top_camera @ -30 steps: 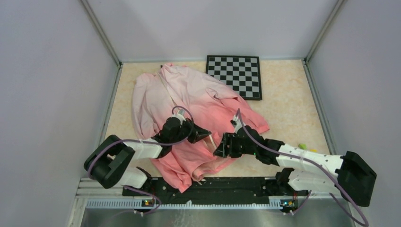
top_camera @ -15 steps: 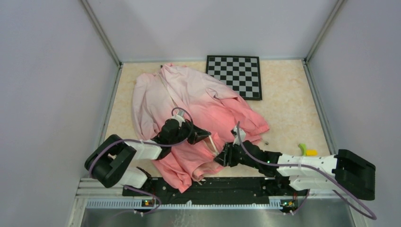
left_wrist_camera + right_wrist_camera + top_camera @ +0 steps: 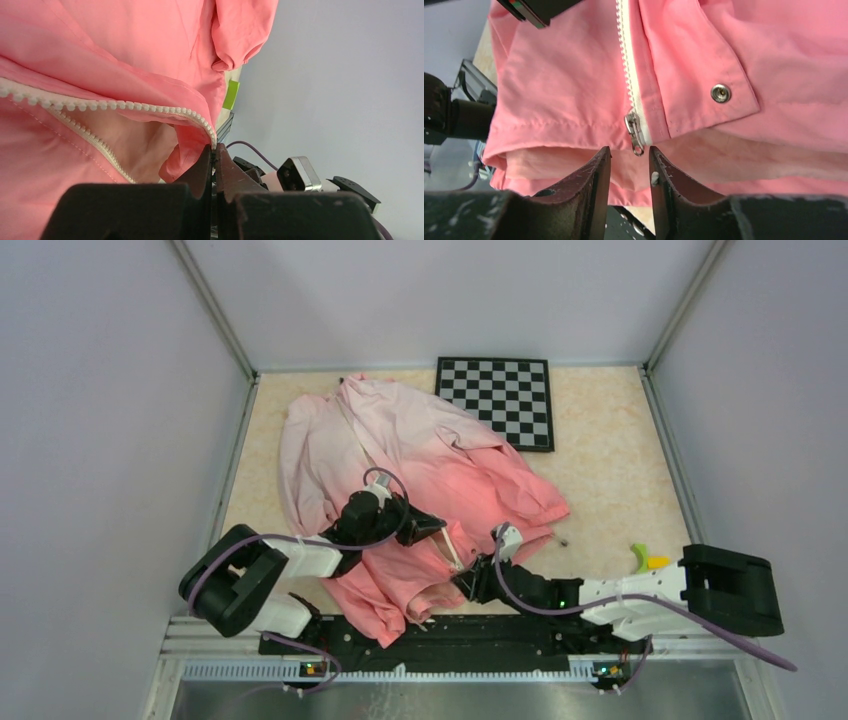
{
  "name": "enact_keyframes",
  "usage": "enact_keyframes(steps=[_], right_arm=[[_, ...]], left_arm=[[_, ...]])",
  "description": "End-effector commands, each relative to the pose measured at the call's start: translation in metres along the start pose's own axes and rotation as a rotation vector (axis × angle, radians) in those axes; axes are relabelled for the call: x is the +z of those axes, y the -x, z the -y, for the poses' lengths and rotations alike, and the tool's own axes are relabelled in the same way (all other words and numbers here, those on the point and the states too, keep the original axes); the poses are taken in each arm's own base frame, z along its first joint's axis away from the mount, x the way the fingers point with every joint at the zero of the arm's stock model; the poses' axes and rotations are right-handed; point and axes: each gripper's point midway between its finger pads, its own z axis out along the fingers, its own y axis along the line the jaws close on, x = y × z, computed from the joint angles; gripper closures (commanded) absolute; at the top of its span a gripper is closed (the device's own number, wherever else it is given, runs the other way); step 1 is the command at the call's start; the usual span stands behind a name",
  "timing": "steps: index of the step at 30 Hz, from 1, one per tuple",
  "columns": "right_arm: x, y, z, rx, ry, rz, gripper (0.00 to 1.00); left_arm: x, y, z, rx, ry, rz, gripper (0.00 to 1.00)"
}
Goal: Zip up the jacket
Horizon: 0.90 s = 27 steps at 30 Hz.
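I work on a tan table (image 3: 600,440) with plain grey walls all round. The jacket (image 3: 420,460) lies spread out on it, with the dark pink hem close to me and the pale collar far away. It is thin and soft, so I think it is light, will fold and bunch, and may slide on the table if I tug. Closest to me, my right gripper (image 3: 630,160) is a little open. The small metal zipper pull (image 3: 636,132) hangs just in front of the gap, not pinched yet. I think that little pull is the place to grab, because it is hard and the cloth is floppy. My left gripper (image 3: 214,154) is closed tight on the jacket's edge, right by the white zipper teeth (image 3: 115,105). That should help hold the cloth steady. A bit further on there is a round metal snap (image 3: 721,93) on a flap. At the far end lies a black and white checkered board (image 3: 497,400). I see no brand, label or words that I can read anywhere.
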Motion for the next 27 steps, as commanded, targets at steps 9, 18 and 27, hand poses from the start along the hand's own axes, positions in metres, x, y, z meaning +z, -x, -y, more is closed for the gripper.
enact_keyframes(steps=[9,18,27], right_arm=[[0.008,0.015,-0.006,0.022,-0.032,0.109,0.72],[0.011,0.009,-0.006,0.035,-0.025,0.102,0.73],[0.012,0.012,-0.012,0.041,0.046,0.146,0.74]], left_arm=[[-0.003,-0.001,0.017,0.023,-0.059,-0.01,1.0],[-0.004,0.001,0.018,0.021,-0.065,-0.007,1.0],[-0.003,0.002,0.02,0.025,-0.063,-0.007,1.0]])
